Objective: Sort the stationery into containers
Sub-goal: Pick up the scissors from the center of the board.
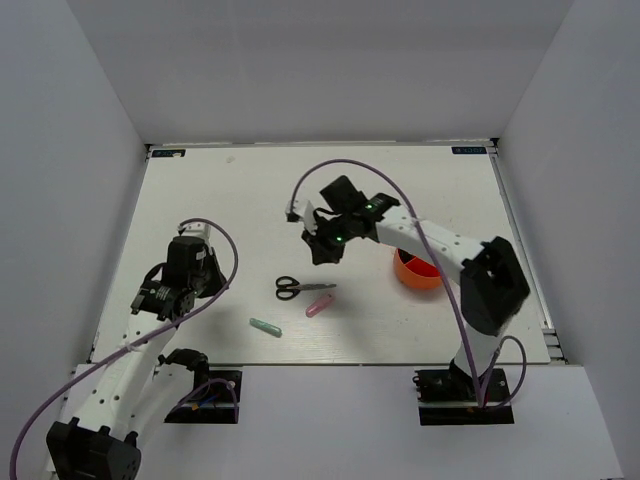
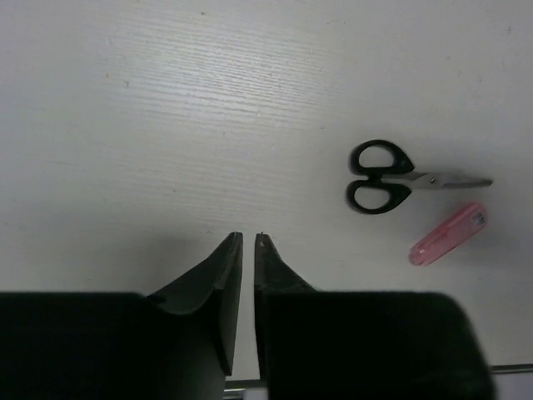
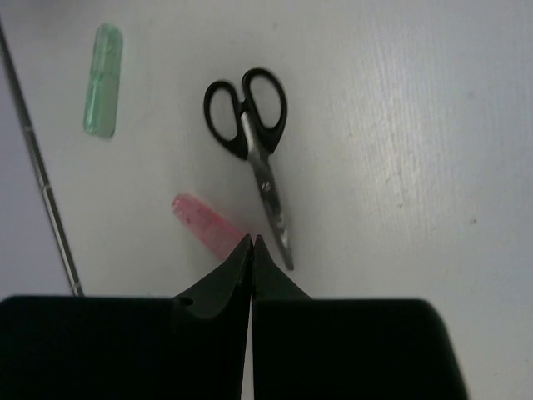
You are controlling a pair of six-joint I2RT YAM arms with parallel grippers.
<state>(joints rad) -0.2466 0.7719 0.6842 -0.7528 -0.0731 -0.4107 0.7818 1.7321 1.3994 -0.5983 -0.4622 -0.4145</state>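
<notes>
Both pincers are closed and hold nothing. The right pincer (image 3: 252, 242) has its two fingers pressed together, and it hangs above the white tabletop (image 1: 230, 200) near the middle of the top view. The left pincer (image 2: 247, 239) shows only a thin slit between its fingers, and it stays at the left side of that view.

Three pieces of stationery lie on the tabletop. The black-handled metal scissors (image 1: 303, 288) are in the centre. The translucent pink plastic stick (image 1: 319, 306) is just beside their blades. The translucent teal plastic stick (image 1: 265, 327) is apart from them, lower and to the left.

In my judgement, the first risk is that a closed pincer comes down and only pushes an object away. Also, the pink stick is so near to the blades that a grip on one may move the other. The flat scissors may slip from the fingers.

The bright orange round plastic bowl (image 1: 415, 272) stands at the right of centre, partly under the right arm. I cannot tell what is inside it.
</notes>
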